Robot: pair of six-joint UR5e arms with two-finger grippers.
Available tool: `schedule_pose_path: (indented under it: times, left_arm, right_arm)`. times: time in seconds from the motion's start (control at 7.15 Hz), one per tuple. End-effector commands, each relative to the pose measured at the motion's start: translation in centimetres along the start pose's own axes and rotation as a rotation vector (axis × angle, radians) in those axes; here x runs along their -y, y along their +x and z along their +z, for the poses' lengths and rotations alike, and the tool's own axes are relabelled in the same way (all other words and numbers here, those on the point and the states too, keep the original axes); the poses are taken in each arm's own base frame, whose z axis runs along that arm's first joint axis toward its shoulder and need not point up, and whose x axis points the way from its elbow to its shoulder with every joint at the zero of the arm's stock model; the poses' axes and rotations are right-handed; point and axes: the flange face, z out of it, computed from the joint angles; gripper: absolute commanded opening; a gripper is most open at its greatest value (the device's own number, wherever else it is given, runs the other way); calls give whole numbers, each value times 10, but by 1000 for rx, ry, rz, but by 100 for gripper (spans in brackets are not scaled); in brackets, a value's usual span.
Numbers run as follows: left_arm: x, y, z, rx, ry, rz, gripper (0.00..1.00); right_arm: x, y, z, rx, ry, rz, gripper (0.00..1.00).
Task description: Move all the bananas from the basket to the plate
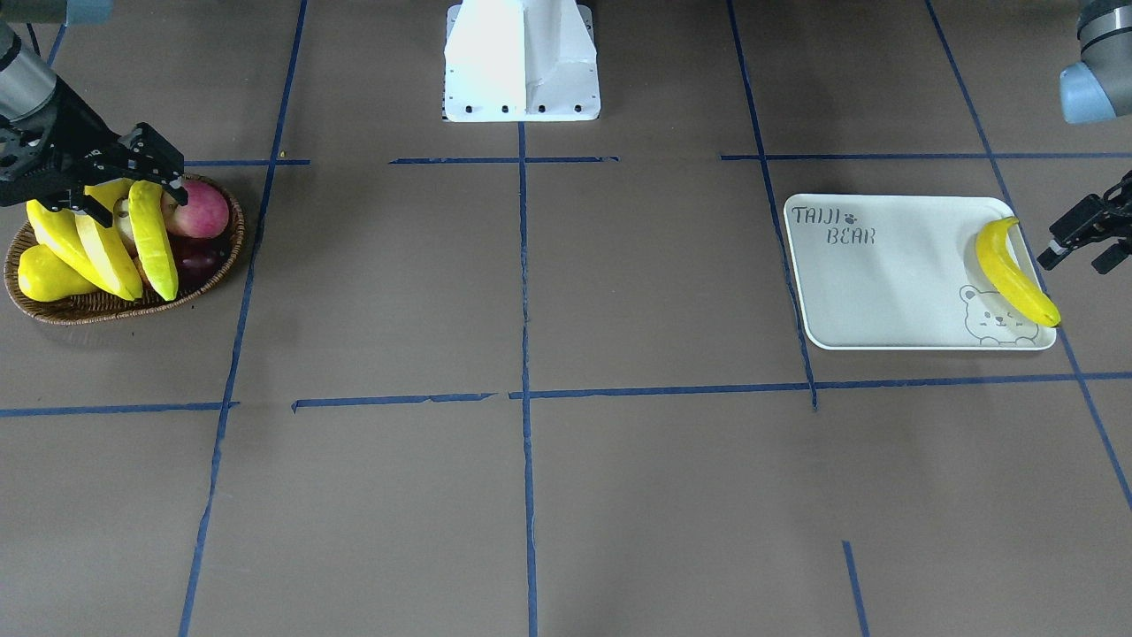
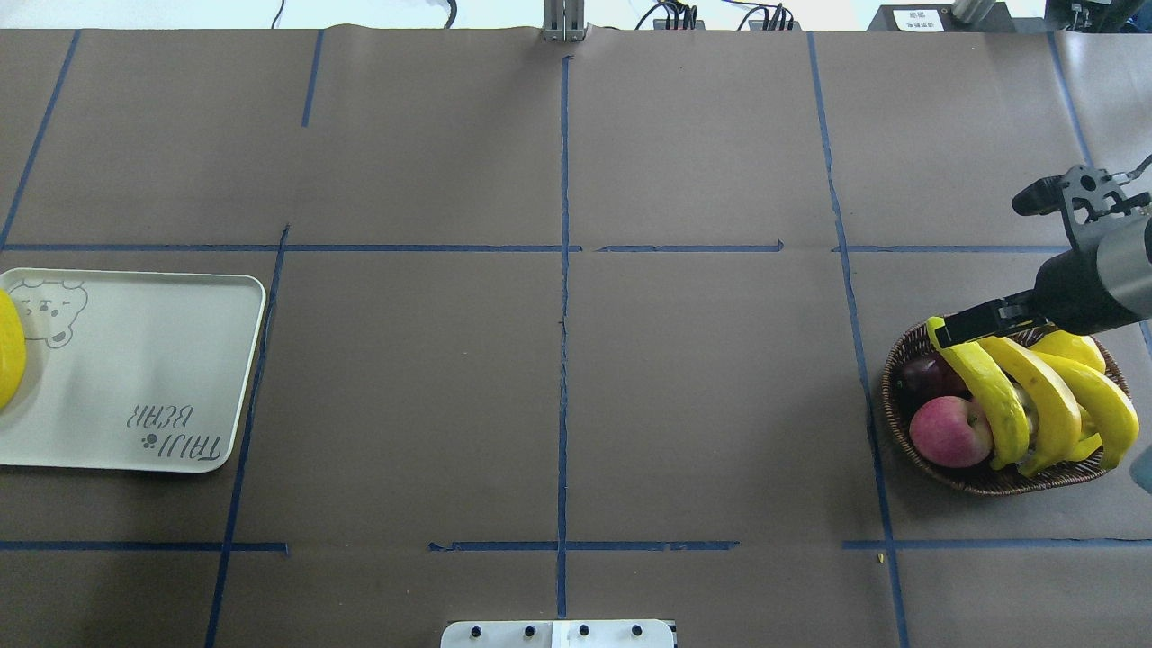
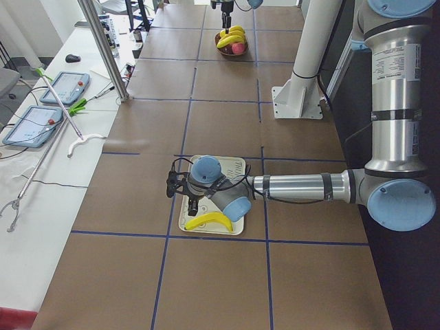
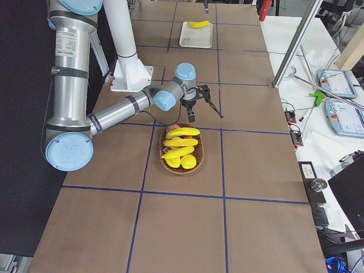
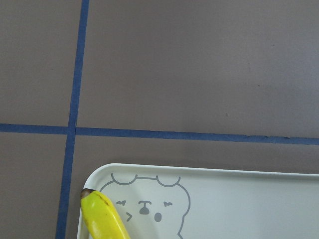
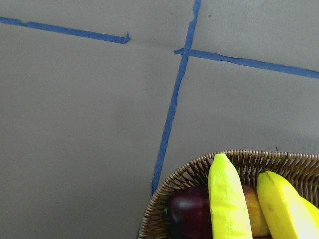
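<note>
Brown tabletop (image 1: 663, 495) bears a basket (image 1: 88, 311) of bananas (image 1: 152, 232), probably light, stiff, slick: grip mid-length with wide-spread right pincer (image 1: 124, 190); left pincer (image 1: 1079, 259) gapes empty.

A brown table (image 1: 663, 495) is crossed by blue tape lines (image 1: 523, 354), a white pedestal (image 1: 522, 62) is stood at its edge, a pink-red apple (image 1: 202, 210) is lodged just beside a dark purple fruit (image 1: 196, 258), a squat yellow pear (image 1: 49, 276) is seen near them, and two handheld screens (image 3: 65, 87) are laid on a white side bench (image 3: 41, 179).
</note>
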Motion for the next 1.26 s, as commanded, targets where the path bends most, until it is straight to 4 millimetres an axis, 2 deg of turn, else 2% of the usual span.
schedule_pose_path:
  times: [0.0, 0.14, 0.7, 0.98, 1.12]
  left_arm:
    - [-1, 0, 0, -2, -1, -14, 100]
    - [-1, 0, 0, -2, -1, -14, 100]
    - [-1, -2, 1, 2, -2, -19, 100]
    - [-1, -2, 1, 2, -2, -17, 100]
    - [-1, -2, 1, 2, -2, -17, 100]
  right_arm:
    - [-39, 12, 32, -87, -21, -39, 92]
    - [-47, 7, 43, -111, -28, -63, 87]
    - [-55, 15, 51, -134, -48, -63, 71]
    - [-57, 19, 54, -142, -56, -58, 50]
    - [-57, 20, 55, -144, -58, -56, 31]
